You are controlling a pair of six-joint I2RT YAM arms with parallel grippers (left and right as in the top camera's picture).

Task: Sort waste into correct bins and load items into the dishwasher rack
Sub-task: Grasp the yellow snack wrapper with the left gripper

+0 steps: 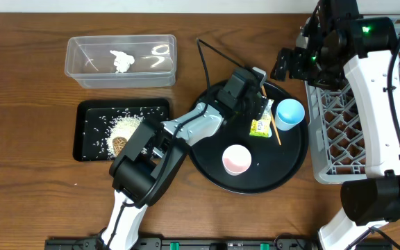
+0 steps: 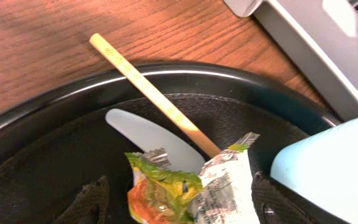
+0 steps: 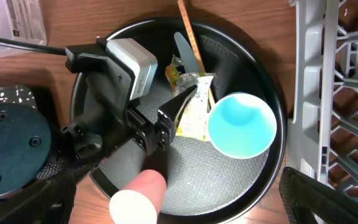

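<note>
On round black tray (image 2: 241,79), left claw (image 2: 179,190) hung spread astride wrapper (image 2: 166,198); closing risked snagging chopstick (image 2: 148,87) or white utensil (image 2: 140,132) beneath, dragging both.

Bright, even light comes from above and the shadows are soft. Overhead, glare streaks the clear tub (image 1: 160,50) at 11 o'clock. In my left wrist view a highlight arcs along the round black tray (image 2: 166,73), and the light blue cup (image 2: 328,168) blurs at 4 o'clock. My right wrist view loses focus on the pink cup (image 3: 138,199) at 7 o'clock.
</note>
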